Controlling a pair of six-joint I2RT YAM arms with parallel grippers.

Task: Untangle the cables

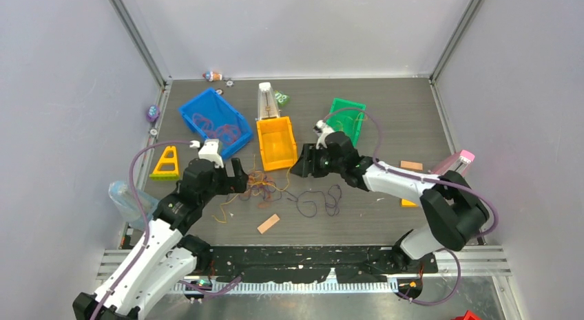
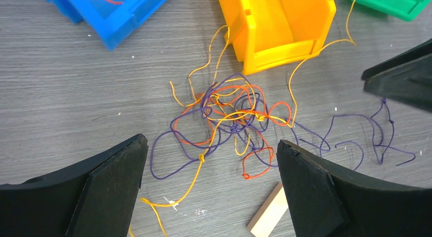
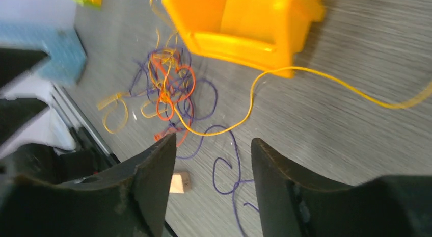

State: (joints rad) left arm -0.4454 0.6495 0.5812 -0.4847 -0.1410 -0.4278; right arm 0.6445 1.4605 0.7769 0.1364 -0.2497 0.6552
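Pale walls (image 1: pixel 69 93) enclose the grey wood-grain tabletop (image 1: pixel 399 120), with a blue bin (image 1: pixel 189 111), a yellow bin (image 1: pixel 275 159) and a green bin (image 1: pixel 339 104) across its far half. The cables (image 1: pixel 265 186) lie tangled mid-table toward the near edge, below the yellow bin. They sit between the left gripper (image 2: pixel 211 150) and the right gripper (image 3: pixel 214 145), both spread wide and empty.

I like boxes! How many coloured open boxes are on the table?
3: blue box on the left, yellow box in the middle, green box on the right. None seem hidden.
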